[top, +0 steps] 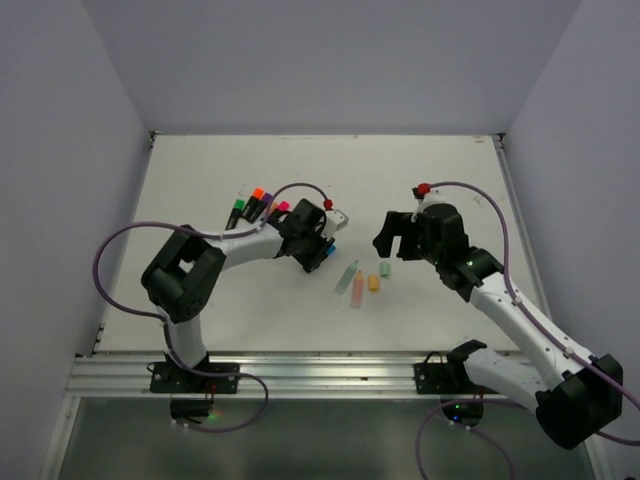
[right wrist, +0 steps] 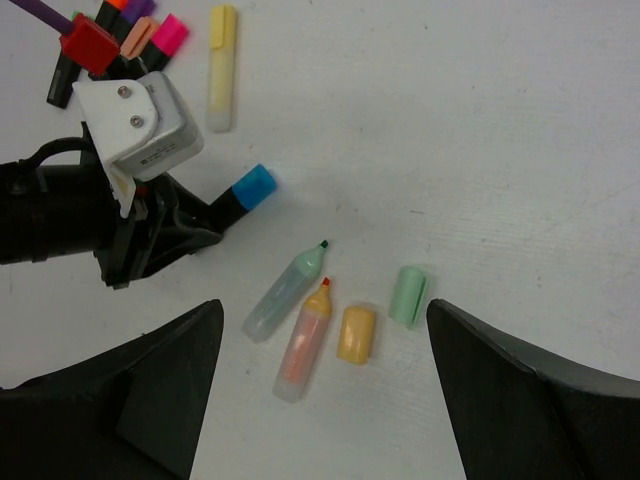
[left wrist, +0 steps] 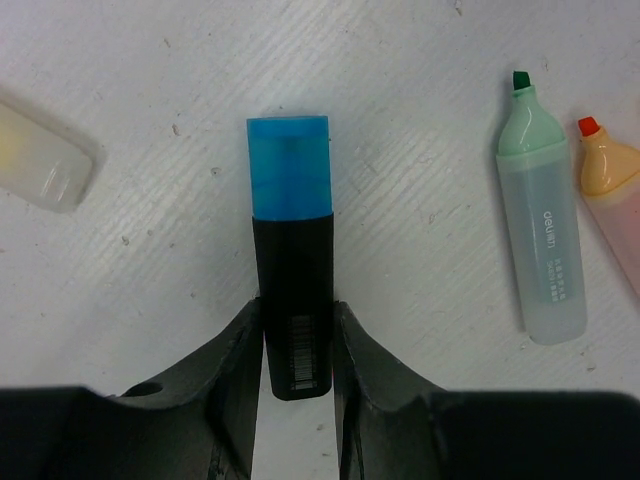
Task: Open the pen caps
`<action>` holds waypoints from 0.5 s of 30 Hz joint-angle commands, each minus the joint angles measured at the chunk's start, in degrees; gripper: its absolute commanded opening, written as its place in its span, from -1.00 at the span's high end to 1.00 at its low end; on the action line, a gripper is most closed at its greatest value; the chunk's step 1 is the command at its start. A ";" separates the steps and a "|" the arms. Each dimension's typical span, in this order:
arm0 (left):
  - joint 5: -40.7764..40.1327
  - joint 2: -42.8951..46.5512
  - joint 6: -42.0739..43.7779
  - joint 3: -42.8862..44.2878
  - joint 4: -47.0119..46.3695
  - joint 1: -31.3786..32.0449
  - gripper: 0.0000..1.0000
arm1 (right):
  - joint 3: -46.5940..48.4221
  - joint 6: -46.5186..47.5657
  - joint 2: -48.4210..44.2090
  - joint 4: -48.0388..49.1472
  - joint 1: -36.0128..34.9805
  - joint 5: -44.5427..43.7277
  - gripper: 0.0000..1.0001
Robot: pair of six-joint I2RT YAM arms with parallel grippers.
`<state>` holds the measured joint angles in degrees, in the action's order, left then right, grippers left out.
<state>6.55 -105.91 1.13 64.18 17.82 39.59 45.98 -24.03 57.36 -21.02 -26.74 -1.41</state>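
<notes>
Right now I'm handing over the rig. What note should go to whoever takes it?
Left gripper: shut on the blue pen at its black body, blue cap on.
Right gripper: open, holding nothing, above the pastel pens.
Done: mint pen and peach pen are uncapped. The mint cap and peach cap lie beside them.
Left: the blue pen, the yellow pen and the black pens grouped far left all look capped.
</notes>
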 commanded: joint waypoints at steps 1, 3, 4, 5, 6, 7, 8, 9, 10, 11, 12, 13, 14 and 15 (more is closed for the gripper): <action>-0.39 0.96 -2.79 -2.92 0.72 0.57 0.84 | -0.71 -2.07 0.56 4.22 -0.24 2.36 -0.75; -0.48 2.89 -2.80 -3.36 0.02 0.83 0.94 | -1.41 -3.91 0.91 5.19 -0.24 3.60 -0.75; -0.57 3.60 -3.06 -3.45 -0.16 0.92 0.97 | -1.68 -4.79 1.08 6.41 -0.24 4.13 -0.74; -0.48 4.39 -3.15 -3.97 -0.94 1.01 1.00 | -2.20 -6.45 1.52 7.12 -0.24 4.66 -0.74; -0.57 6.40 -3.32 -4.33 -1.38 1.19 1.00 | -2.38 -7.34 1.78 7.91 -0.24 5.79 -0.74; -0.92 7.55 -4.02 -4.85 -2.00 1.27 1.00 | -2.56 -8.04 2.05 9.22 -0.24 6.33 -0.74; -0.57 8.69 -4.37 -5.38 -3.40 1.28 1.00 | -2.56 -9.09 2.31 9.85 -0.24 7.20 -0.74; -0.40 11.14 -4.64 -6.60 -4.11 1.36 1.00 | -2.21 -9.36 3.27 10.20 -0.24 8.52 -0.74; -0.31 12.38 -5.42 -7.14 -4.72 1.45 1.00 | -1.60 -9.45 3.98 9.60 -0.24 9.14 -0.74; -0.39 13.52 -5.78 -7.75 -5.86 1.54 1.00 | -0.03 -9.54 4.42 9.07 -0.24 9.58 -0.74; -0.39 16.06 -5.96 -9.06 -6.31 1.63 1.00 | 0.69 -9.63 5.55 8.54 -0.24 10.02 -0.73; -0.92 17.30 -6.48 -9.68 -7.35 1.71 1.00 | 1.30 -9.63 5.91 7.84 -0.24 10.63 -0.73; -0.57 18.53 -6.66 -10.39 -7.80 1.71 1.00 | 2.35 -10.15 6.27 7.74 -0.24 10.99 -0.73; -0.40 20.98 -6.84 -11.52 -8.24 1.89 1.00 | 2.80 -10.68 6.97 7.74 -0.33 11.34 -0.72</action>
<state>6.07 -90.59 -3.77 54.37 14.61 41.06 44.75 -32.34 63.31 -15.00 -26.74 6.81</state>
